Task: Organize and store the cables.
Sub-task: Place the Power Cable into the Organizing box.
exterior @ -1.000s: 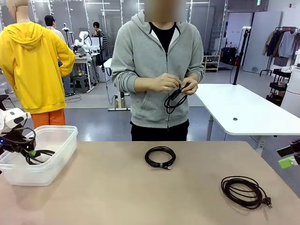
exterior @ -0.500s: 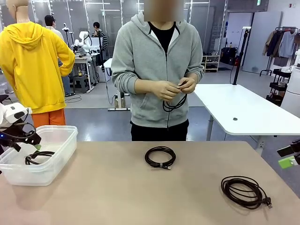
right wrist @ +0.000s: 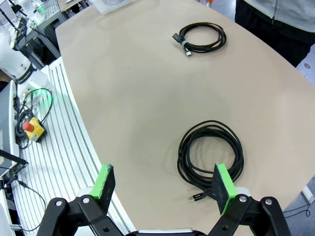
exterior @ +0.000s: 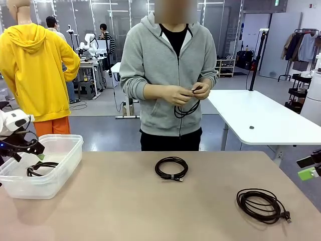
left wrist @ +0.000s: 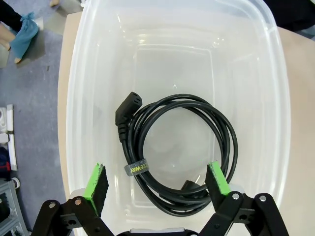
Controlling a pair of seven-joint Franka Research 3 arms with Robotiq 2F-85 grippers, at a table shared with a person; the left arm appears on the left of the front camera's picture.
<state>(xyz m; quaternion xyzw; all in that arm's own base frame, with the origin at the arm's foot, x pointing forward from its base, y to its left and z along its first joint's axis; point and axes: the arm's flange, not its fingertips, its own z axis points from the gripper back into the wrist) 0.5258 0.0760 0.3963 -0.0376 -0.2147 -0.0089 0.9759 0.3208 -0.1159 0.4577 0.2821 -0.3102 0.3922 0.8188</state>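
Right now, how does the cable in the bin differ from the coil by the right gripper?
The bin cable lies inside the clear bin; the right coil lies on the bare table. The bin cable is strapped, with a chunky plug; the right coil shows no strap and a small flat plug. Both are black round coils, unheld.

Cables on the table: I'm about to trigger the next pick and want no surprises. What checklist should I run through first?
1. Left end effector open, holding nothing: ok.
2. One cable lying inside the clear bin: ok.
3. Right end effector open: ok.
4. Coil near the right end effector lying free on the table: ok.
5. Middle coil strapped, unobstructed: ok.
6. Person's hands up off the table, winding another cable: ok.
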